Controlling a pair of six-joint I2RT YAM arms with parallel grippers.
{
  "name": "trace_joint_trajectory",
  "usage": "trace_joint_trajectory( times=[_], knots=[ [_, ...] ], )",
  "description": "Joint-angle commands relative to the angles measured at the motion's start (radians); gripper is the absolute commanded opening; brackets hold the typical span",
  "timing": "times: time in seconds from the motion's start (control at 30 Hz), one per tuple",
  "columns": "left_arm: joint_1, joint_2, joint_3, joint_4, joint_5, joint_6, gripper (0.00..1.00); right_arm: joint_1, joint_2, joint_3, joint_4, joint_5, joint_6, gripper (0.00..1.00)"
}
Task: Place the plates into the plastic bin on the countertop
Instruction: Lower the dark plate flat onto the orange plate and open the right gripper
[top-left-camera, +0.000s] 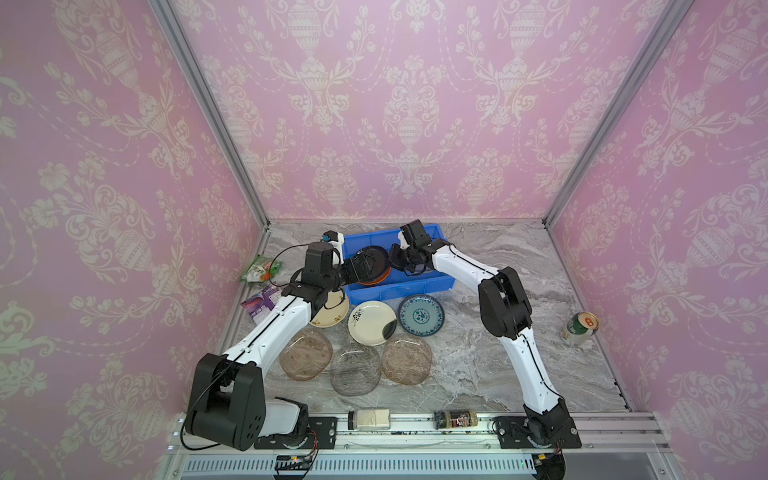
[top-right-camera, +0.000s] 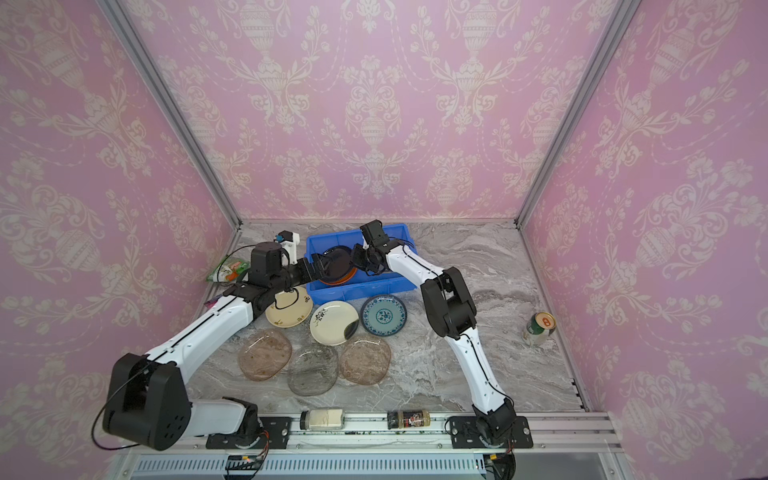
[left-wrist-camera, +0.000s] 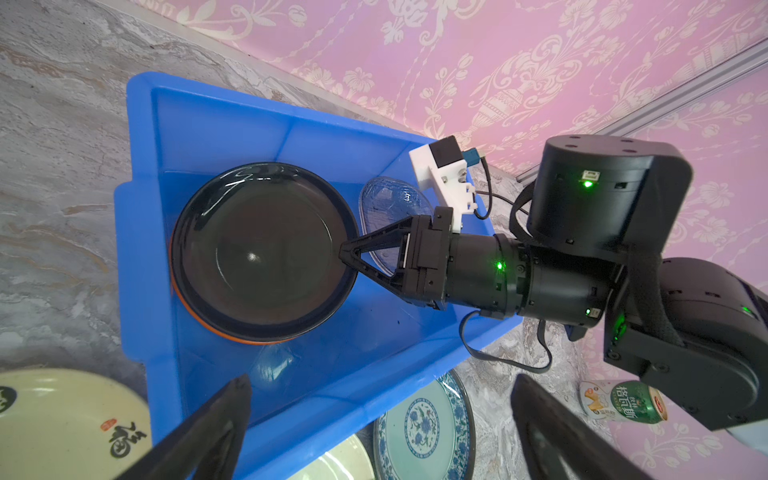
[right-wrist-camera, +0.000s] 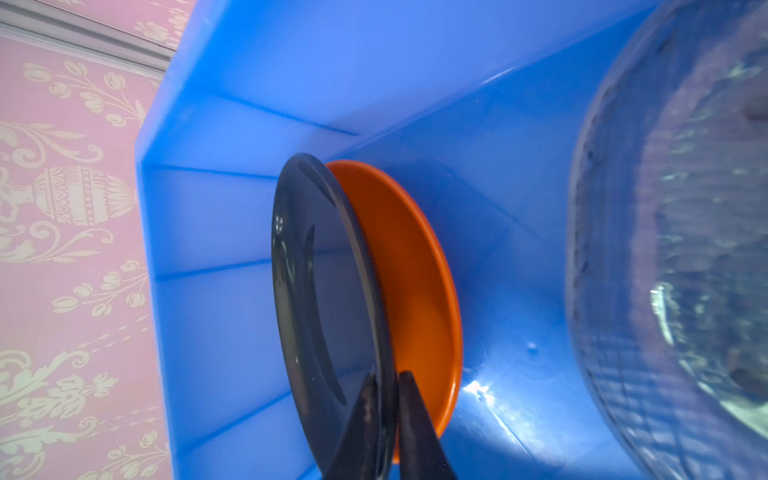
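The bin (top-left-camera: 399, 291) sits at the back middle of the tabletop (top-left-camera: 457, 382). Its long axis runs left to right along the rear wall, with only a narrow strip of tabletop behind it. In its left half the black plate (left-wrist-camera: 257, 253) lies face up on the orange plate (right-wrist-camera: 415, 270), whose rim shows along the near side. The right hand (right-wrist-camera: 388, 378) reaches in from the right. Its fingers are almost closed and pinch the black plate's right rim, one on each face. A glass plate (left-wrist-camera: 395, 199) lies flat beside them in the bin's right half, close to the wall. The left hand (left-wrist-camera: 378, 390) hangs over the bin's near wall with its fingers spread wide, holding nothing. Just in front of the bin lie two cream plates (top-left-camera: 372, 322), one partly under the left arm, and a teal plate (top-left-camera: 420, 314). Three glass plates (top-left-camera: 356, 369) lie in a row nearer the front. Open tabletop stretches right of these to a can (top-left-camera: 579, 329) near the right edge.
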Motion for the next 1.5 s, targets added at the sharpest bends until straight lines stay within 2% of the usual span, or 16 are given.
trace_joint_trajectory(
  times=[0.0, 0.83, 1.07, 1.2, 1.47],
  knots=[
    [0.010, -0.023, -0.011, 0.007, -0.004, 0.029, 0.99, 0.013, 0.030, 0.031, -0.018, -0.018, -0.006, 0.14],
    [0.010, -0.018, -0.026, 0.030, -0.006, 0.021, 0.99, 0.019, 0.049, 0.120, -0.222, 0.134, -0.131, 0.32],
    [0.010, 0.002, -0.026, 0.048, -0.002, 0.011, 0.99, 0.018, 0.032, 0.098, -0.192, 0.137, -0.140, 0.31],
    [0.010, 0.018, -0.024, 0.060, 0.005, 0.006, 0.99, 0.018, 0.064, 0.122, -0.185, 0.101, -0.139, 0.22],
    [0.010, 0.061, -0.009, 0.068, 0.020, -0.001, 0.99, 0.019, 0.129, 0.161, -0.185, 0.058, -0.120, 0.16]
  ],
)
